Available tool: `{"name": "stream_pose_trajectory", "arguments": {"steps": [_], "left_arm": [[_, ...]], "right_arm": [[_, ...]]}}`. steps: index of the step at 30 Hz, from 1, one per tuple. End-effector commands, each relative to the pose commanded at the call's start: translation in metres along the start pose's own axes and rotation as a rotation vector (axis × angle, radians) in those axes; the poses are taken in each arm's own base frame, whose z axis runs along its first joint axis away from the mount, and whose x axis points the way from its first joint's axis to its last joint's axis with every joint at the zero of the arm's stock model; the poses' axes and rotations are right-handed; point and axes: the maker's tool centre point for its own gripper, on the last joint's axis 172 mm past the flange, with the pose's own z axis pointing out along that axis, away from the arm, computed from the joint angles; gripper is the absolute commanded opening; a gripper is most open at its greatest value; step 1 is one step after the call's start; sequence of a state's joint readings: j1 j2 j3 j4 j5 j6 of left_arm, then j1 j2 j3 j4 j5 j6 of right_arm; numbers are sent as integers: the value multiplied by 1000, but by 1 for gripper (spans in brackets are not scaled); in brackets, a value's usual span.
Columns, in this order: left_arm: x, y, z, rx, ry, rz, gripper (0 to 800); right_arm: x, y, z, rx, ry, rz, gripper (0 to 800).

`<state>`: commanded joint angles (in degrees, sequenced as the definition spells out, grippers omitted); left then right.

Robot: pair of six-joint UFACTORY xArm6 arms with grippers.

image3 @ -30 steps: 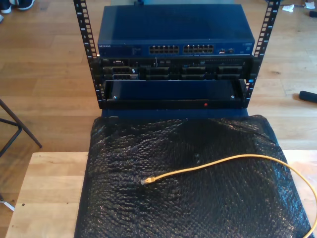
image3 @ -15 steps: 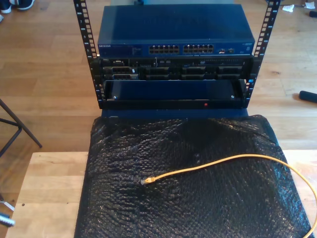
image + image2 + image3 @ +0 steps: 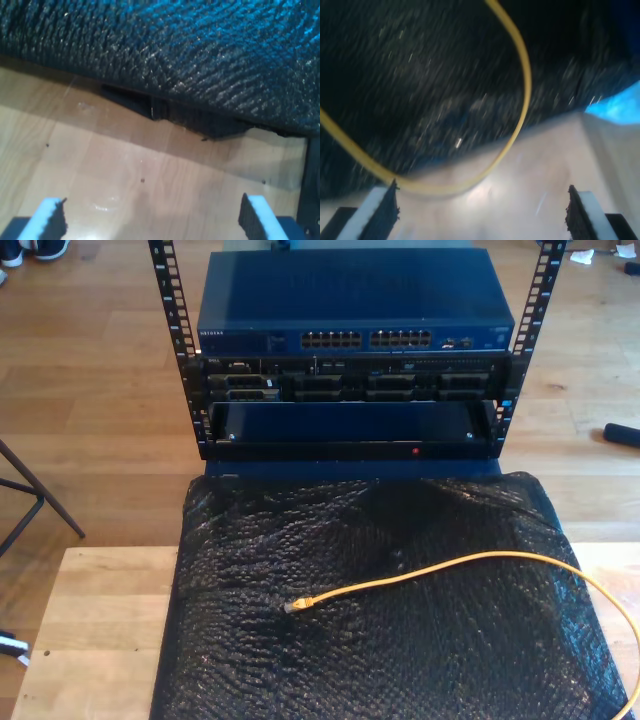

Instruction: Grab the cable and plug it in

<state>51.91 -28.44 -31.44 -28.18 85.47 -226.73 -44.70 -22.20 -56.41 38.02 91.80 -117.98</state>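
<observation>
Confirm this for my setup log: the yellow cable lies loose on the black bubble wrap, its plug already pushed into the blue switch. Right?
Not quite. The exterior view shows the plug lying free on the bubble wrap, well short of the switch. The cable does lie loose there.

Exterior view: high, looking down and forward across the desk (image 3: 100, 620) and black bubble wrap (image 3: 400, 660) toward the far rack (image 3: 350, 350). First wrist view: close, low over the desk at the wrap's edge. Second wrist view: close, blurred, over wrap and desk. All three share wrap and desk.
</observation>
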Motion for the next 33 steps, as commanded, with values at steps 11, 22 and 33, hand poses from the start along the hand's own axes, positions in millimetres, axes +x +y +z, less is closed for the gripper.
{"name": "stream_pose_trajectory", "arguments": {"steps": [11, 22, 33], "left_arm": [[4, 9, 18, -43, 22, -18, 800], [4, 10, 19, -47, 22, -19, 800], [4, 9, 18, -46, 22, -19, 800]], "right_arm": [[67, 18, 44, 112, 13, -51, 798], [137, 14, 108, 161, -19, -123, 798], [167, -19, 174, 212, -264, -235, 798]]}}
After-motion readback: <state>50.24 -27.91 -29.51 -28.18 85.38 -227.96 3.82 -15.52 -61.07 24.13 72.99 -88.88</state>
